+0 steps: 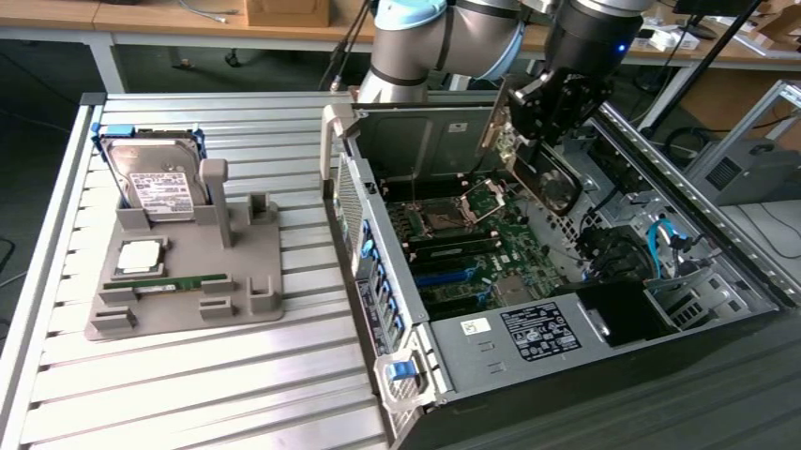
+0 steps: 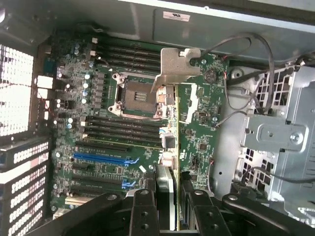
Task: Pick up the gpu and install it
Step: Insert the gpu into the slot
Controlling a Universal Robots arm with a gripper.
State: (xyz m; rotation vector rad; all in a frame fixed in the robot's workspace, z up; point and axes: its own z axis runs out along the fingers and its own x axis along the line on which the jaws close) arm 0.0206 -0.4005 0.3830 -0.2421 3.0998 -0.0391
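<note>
The gpu (image 1: pixel 546 180) is a thin dark card with a silvery metal edge. It hangs tilted over the open computer case (image 1: pixel 414 141), above the green motherboard (image 1: pixel 466 251). My gripper (image 1: pixel 554 117) is shut on the card's upper part. In the wrist view the gpu (image 2: pixel 175 66) shows edge-on between my black fingers (image 2: pixel 146 206), with its metal bracket at the far end. My gripper (image 2: pixel 170 199) holds it above the motherboard (image 2: pixel 113 142), near the CPU socket (image 2: pixel 133 96) and off to one side of the blue slot (image 2: pixel 98 158).
A grey fixture (image 1: pixel 250 300) on the slatted table (image 1: pixel 188 394) at the exterior view's left holds a hard drive (image 1: pixel 157 183), a CPU (image 1: pixel 141 255) and a green memory stick (image 1: pixel 175 281). Drive cages and cables (image 1: pixel 663 239) crowd the case's other side.
</note>
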